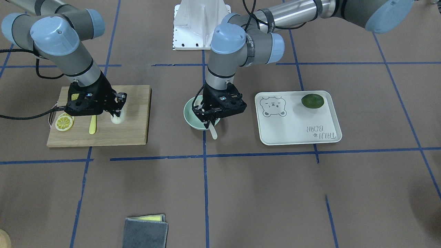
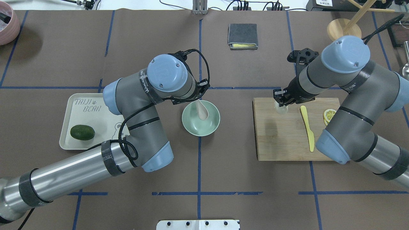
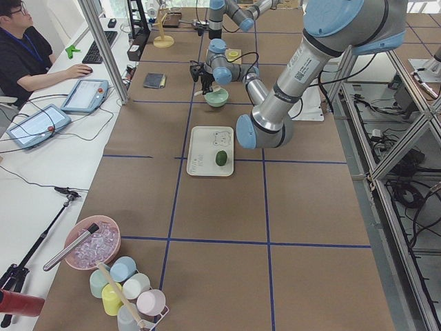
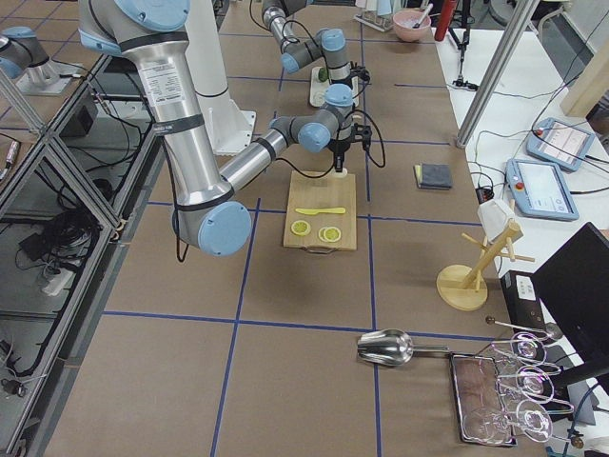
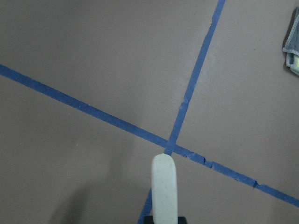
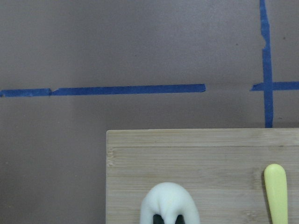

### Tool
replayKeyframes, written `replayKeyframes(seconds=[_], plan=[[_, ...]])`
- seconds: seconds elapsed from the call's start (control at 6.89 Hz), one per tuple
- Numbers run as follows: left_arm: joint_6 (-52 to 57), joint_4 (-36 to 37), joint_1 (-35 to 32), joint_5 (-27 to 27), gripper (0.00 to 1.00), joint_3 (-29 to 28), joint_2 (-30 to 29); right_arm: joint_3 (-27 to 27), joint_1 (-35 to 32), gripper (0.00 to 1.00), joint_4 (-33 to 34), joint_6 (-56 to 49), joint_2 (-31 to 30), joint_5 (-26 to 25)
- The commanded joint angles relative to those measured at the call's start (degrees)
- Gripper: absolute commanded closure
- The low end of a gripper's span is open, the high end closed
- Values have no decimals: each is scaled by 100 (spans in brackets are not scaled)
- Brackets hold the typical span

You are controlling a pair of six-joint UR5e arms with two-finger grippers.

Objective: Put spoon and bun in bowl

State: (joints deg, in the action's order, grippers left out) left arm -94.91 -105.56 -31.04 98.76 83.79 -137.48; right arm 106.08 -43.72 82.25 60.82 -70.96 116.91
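Pinching smooth plastic spoon [image 1: 214,132] in left gripper [image 1: 208,121] over round mint bowl [image 1: 188,113], mid-frame; squeezing rounded white bun [image 1: 117,120] in right gripper [image 1: 116,115]

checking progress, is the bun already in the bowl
No, the bun is held above the wooden board, well apart from the bowl.

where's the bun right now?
Overhead view, right side: the bun is over the wooden cutting board far-left corner, between the fingers of the right gripper, left of the yellow knife.
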Motion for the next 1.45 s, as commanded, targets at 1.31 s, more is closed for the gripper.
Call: replayKeyframes(seconds=[1.31], plan=[[3518, 2101, -1393, 407, 0, 2342, 1379, -560, 739, 100, 72, 701, 1652, -349]])
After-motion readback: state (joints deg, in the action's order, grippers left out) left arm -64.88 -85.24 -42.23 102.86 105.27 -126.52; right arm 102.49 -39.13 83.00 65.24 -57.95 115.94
